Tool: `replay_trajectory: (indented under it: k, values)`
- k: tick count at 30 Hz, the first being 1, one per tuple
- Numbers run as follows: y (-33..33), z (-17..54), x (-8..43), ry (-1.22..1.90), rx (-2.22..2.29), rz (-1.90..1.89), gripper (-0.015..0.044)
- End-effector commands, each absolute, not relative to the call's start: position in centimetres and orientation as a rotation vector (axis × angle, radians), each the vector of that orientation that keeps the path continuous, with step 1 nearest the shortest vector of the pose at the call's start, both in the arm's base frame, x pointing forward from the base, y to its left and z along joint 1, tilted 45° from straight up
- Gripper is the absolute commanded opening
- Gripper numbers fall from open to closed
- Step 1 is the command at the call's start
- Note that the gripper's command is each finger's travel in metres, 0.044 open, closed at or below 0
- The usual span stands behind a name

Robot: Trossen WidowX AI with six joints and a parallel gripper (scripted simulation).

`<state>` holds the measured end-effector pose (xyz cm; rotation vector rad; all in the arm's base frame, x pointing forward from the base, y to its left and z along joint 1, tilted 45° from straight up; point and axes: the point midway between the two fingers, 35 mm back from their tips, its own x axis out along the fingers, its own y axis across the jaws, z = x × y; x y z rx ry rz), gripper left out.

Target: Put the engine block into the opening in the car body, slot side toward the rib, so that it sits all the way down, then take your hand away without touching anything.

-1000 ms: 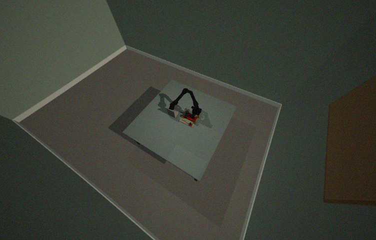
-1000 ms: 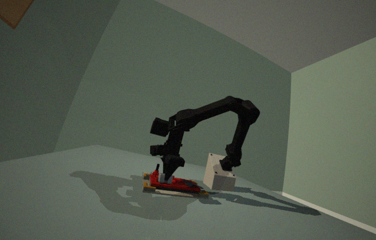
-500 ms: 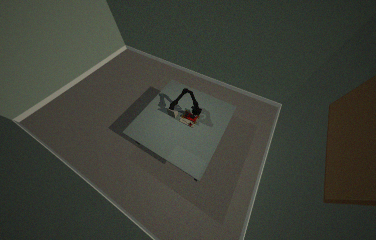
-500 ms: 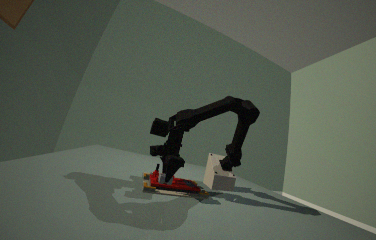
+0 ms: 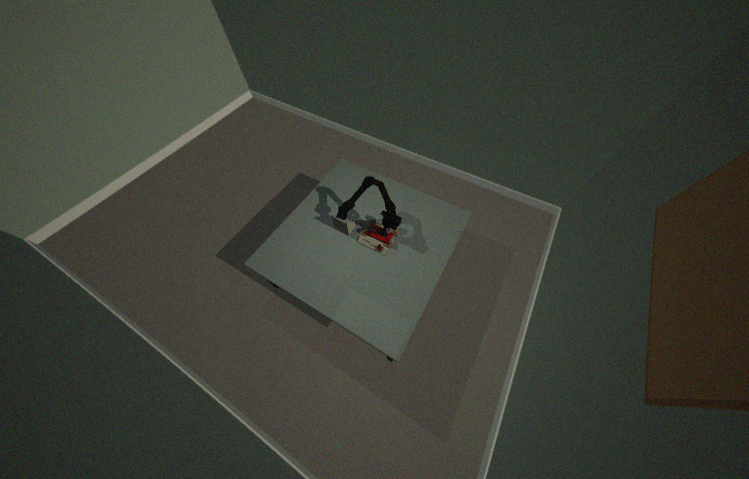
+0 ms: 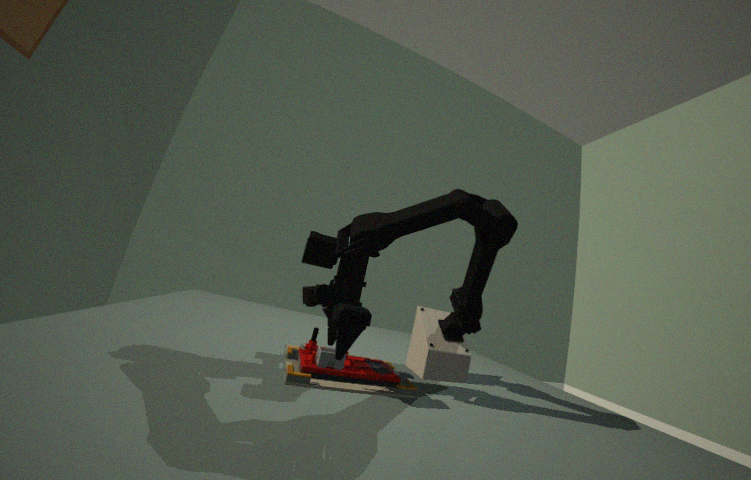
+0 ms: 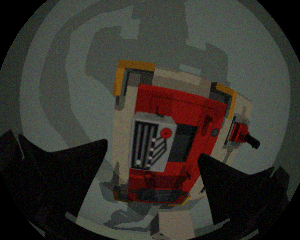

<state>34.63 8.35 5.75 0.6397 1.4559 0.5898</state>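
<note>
My gripper (image 7: 156,152) (image 6: 338,353) is open and empty, its black fingers standing wide on either side of the engine block. The engine block (image 7: 161,150) (image 6: 325,357) is a grey box with black slots and a red disc on top. It stands upright at the red car body (image 7: 160,96) (image 6: 367,371) (image 5: 387,238), and its upper part sticks out above the body. A dark recessed area (image 7: 183,144) shows beside the block's right side in the wrist view. The block's underside and the rib are hidden, so I cannot tell how deep it sits.
The car body lies on a cream base (image 7: 183,79) (image 5: 367,241) with yellow corners. A red piece with a black rod (image 7: 251,141) (image 6: 315,334) stands up at one side. A pale box (image 6: 448,364) (image 7: 174,225) is at the arm's foot.
</note>
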Motion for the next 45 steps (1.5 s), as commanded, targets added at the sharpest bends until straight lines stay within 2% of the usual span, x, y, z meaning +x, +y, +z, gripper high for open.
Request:
replay_trajectory:
  k: [1,25,45]
  values:
    - [6.9,7.3,35.0,1.436,0.633,0.588,0.0440]
    - [5.9,8.2,34.7,1.435,0.629,0.590,0.0440]
    - [8.5,6.4,35.1,1.435,0.630,0.591,0.0440]
